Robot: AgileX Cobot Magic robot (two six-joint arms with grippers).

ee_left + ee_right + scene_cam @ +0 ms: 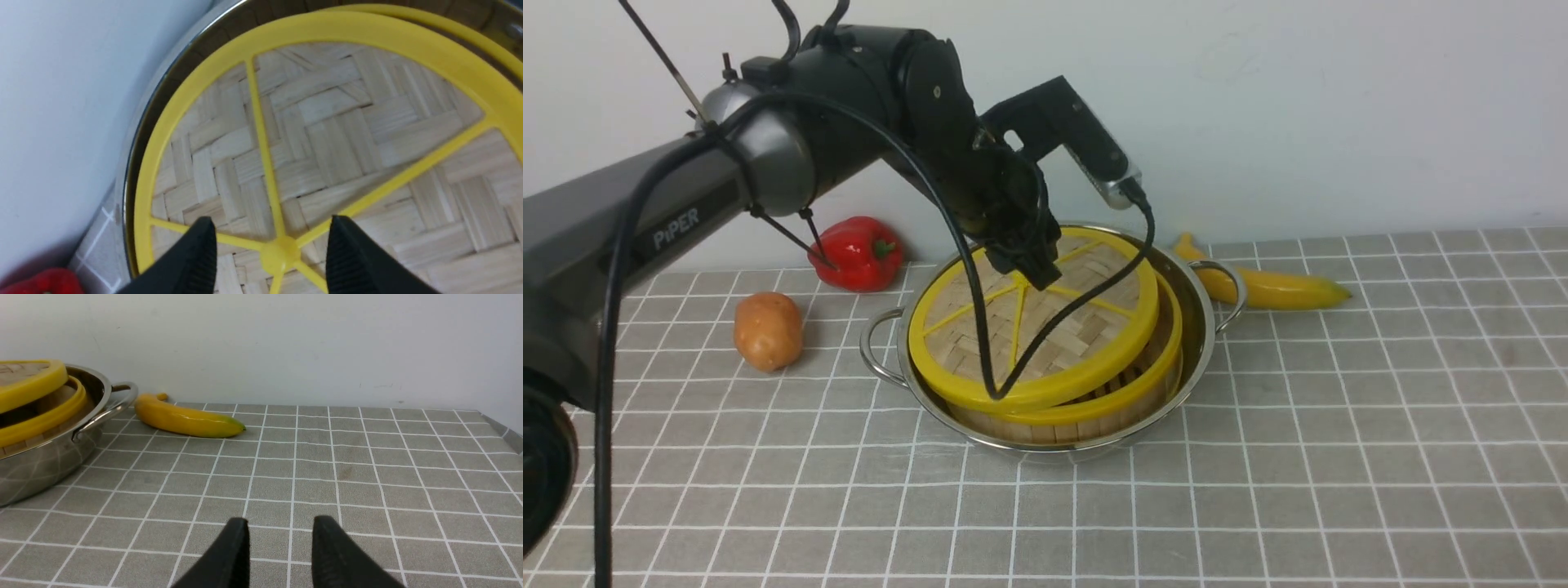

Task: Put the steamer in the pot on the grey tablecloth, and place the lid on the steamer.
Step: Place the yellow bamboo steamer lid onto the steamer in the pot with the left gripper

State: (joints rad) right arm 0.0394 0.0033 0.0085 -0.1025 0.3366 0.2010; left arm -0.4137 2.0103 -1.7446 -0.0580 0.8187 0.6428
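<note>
Lid (1029, 327) sits tilted, off-centre on steamer (1156, 367) inside pot (1045, 447) near grey tablecloth (1339, 408) back edge, left gripper (271, 228) jaws apart straddling knob (279, 254), right gripper (280, 526) parted, empty; lid step looks unfinished, so you'd likely lower, then close on the knob.

You are looking at a robot test table dressed up like a kitchen: a grey tablecloth (1339, 457) by a bare white wall (1339, 98), a shiny pot (1199, 335), and food (a banana (1274, 286), a red pepper (858, 253), a potato (767, 331)) set out beside a black robot arm (645, 220).
</note>
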